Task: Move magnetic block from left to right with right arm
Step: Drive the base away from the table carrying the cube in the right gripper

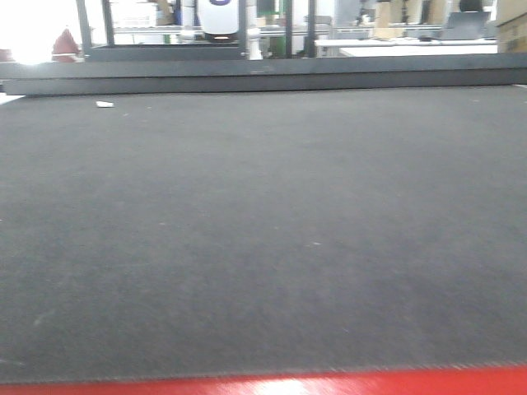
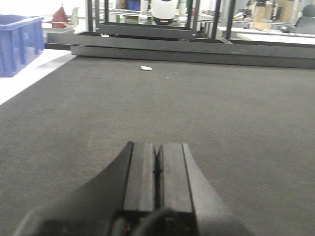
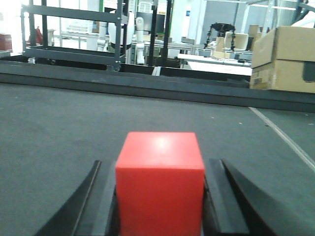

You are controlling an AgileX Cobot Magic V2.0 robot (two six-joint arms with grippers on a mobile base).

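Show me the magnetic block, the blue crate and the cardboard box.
magnetic block [image 3: 160, 196]: right wrist view, its front face.
blue crate [image 2: 19, 46]: left wrist view, its side wall.
cardboard box [image 3: 283, 51]: right wrist view, its broad side.

I see a grey mat [image 1: 263, 230] filling the frame, metal racks [image 1: 165, 53] along the top, and bright glare [image 1: 25, 29] in the upper left.
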